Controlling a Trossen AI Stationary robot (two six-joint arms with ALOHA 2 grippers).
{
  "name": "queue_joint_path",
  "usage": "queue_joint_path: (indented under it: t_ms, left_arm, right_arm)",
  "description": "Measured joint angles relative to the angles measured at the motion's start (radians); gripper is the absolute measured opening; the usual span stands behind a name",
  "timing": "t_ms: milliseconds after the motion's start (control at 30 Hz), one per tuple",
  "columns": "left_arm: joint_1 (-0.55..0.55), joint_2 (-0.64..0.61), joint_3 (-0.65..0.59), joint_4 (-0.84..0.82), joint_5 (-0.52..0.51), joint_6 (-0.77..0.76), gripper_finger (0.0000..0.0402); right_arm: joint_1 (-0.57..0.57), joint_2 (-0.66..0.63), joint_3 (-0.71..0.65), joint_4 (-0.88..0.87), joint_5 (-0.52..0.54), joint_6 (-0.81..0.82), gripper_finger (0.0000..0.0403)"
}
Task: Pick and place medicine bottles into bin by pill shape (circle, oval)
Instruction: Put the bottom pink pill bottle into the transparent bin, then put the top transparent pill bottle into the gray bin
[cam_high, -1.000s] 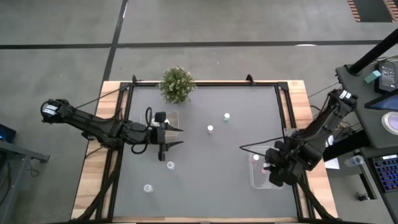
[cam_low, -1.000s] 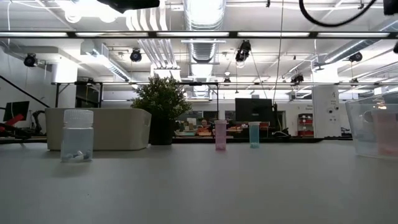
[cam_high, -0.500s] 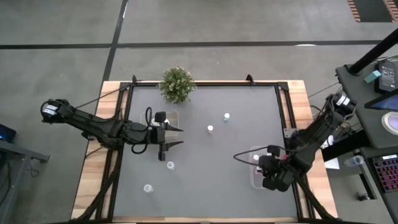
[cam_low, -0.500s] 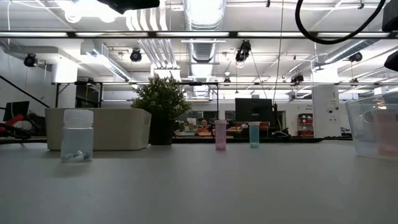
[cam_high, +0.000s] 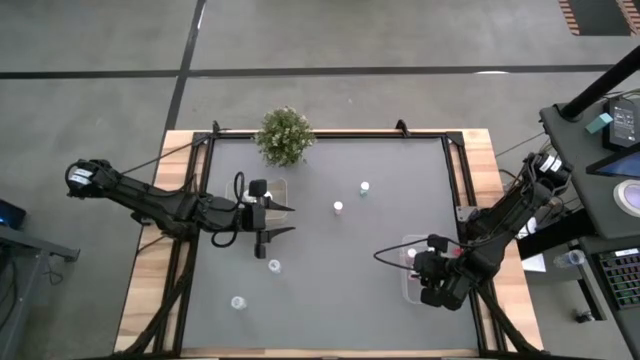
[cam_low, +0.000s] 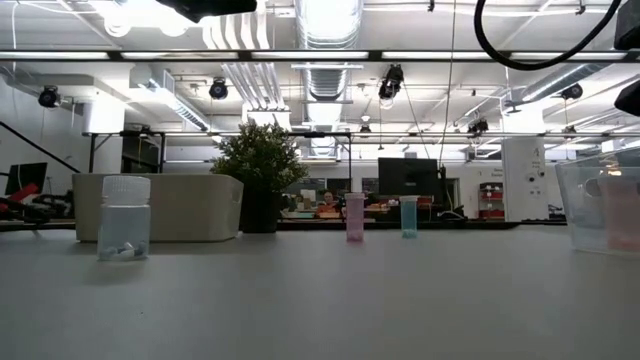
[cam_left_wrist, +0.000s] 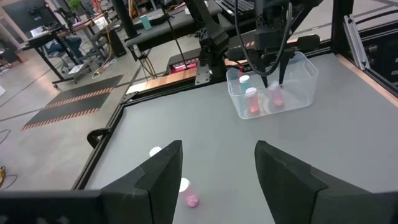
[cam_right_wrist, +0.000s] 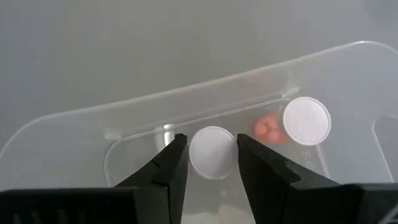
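Dark grey matting covers the table (cam_high: 330, 290) in the high view. The right gripper (cam_high: 420, 272) hangs over a clear bin (cam_high: 410, 292) at the table's right side, while the left gripper (cam_high: 285, 220) waits at the left side with its fingers spread, holding nothing. Two white-capped bottles (cam_high: 339, 207) stand near the middle, two more in front of the left gripper.

Low view: a clear bottle (cam_low: 125, 217) with pills at its bottom stands left; a pink bottle (cam_low: 354, 216) and a teal one (cam_low: 409, 216) stand beside each other farther back.

Left wrist view: the empty fingers (cam_left_wrist: 160, 178) frame the distant bin (cam_left_wrist: 297, 98), which holds pink bottles.

Right wrist view: the fingers (cam_right_wrist: 169, 167) flank a white cap (cam_right_wrist: 212, 152) inside the bin; whether they still touch it I cannot tell. A second capped bottle (cam_right_wrist: 306, 121) with pink pills stands just beside.
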Motion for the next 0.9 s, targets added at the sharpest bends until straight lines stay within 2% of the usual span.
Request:
queue_joint_path:
  t_ms: [467,900]
  left_arm:
    - [0.000,0.000,0.000,0.000,0.000,0.000,0.0183]
    - [0.000,0.010,0.000,0.005,0.000,-0.001,0.0183]
  right_arm:
    - [0.000,-0.033,-0.002,-0.001,-0.025,0.009,0.0164]
    - [-0.017,-0.124,0.013,-0.004,-0.031,0.025,0.0169]
